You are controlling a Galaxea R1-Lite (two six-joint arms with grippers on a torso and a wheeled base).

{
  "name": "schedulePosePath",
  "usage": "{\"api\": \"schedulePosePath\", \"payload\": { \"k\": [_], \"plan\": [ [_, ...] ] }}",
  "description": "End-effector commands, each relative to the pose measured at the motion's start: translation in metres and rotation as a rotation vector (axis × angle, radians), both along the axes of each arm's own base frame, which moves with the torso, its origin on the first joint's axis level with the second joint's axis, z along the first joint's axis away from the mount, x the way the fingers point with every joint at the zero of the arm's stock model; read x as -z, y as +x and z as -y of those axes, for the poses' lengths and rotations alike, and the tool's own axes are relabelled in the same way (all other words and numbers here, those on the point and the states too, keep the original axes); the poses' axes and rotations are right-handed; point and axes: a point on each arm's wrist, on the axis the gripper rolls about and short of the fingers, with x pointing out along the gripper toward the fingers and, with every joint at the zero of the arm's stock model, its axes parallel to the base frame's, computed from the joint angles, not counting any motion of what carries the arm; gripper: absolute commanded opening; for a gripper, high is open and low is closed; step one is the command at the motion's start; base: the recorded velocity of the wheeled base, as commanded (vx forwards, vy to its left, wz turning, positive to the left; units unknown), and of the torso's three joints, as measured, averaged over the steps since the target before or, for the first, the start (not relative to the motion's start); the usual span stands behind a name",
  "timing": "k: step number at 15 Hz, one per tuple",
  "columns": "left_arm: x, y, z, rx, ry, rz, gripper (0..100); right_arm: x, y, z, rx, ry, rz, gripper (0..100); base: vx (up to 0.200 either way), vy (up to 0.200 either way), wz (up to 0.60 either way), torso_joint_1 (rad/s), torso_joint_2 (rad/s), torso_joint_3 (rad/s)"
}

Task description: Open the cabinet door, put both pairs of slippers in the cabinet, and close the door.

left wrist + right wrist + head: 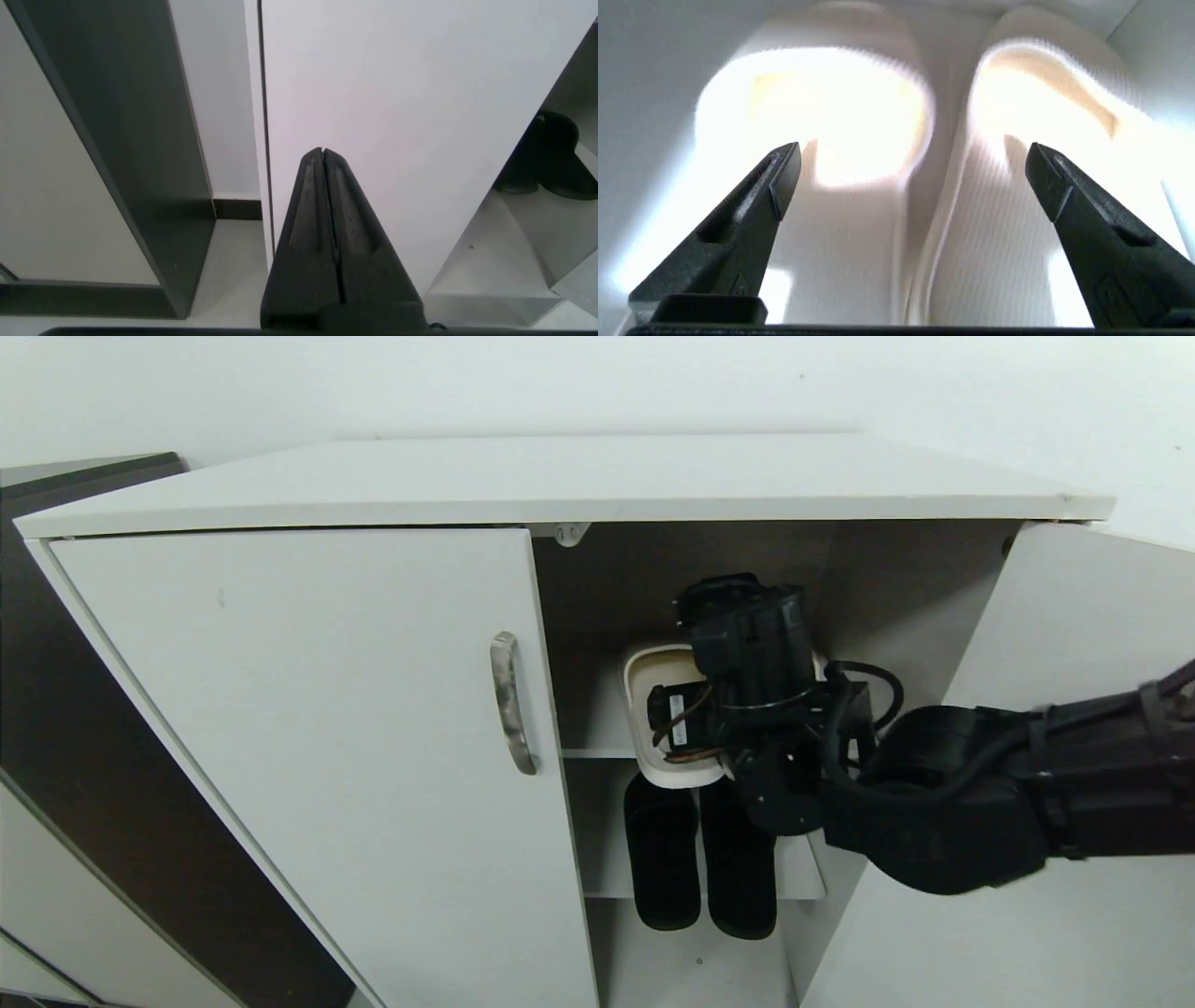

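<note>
The white cabinet [560, 476] has its right door [1074, 644] swung open and its left door [308, 737] closed. A pair of white slippers [644, 709] lies on the upper shelf. My right gripper [913, 159] is inside the cabinet just in front of them, open, with both white slippers [878, 131] side by side beyond its fingertips and nothing gripped. A pair of black slippers [700, 859] rests on the lower shelf, heels hanging over the shelf's front edge. My left gripper [322, 159] is shut and empty, facing the closed left door [392, 112]; the black slippers [556, 159] show past that door's edge.
A metal handle [509, 705] sits on the left door near its inner edge. A dark panel [112, 709] stands to the left of the cabinet. The right arm [980, 803] fills much of the opening beside the open right door.
</note>
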Motion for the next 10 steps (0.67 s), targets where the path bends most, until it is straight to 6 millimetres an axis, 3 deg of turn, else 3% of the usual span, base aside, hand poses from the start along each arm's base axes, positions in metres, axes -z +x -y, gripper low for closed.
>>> {"api": "schedulePosePath", "payload": {
  "k": [1, 2, 3, 10],
  "plan": [
    [0.000, 0.000, 0.000, 0.000, 0.000, 0.000, 0, -0.007, -0.051, 0.016, -0.083, 0.042, 0.032, 100, 0.000, 0.000, 0.00, 0.000, 0.00, 0.000],
    [0.000, 0.000, 0.000, 0.001, 0.000, 0.000, 0, -0.005, -0.061, 0.020, -0.101, 0.046, 0.035, 100, 0.000, 0.000, 0.00, 0.000, 0.00, 0.000],
    [0.000, 0.000, 0.000, 0.001, 0.000, 0.000, 0, -0.001, -0.071, 0.025, -0.119, 0.045, 0.033, 0, 0.000, 0.000, 0.00, 0.000, 0.00, 0.000],
    [0.000, 0.000, 0.000, 0.003, 0.002, 0.000, 0, 0.006, -0.076, 0.029, -0.128, 0.044, 0.028, 0, 0.000, 0.000, 0.00, 0.000, 0.00, 0.000]
  ]
}}
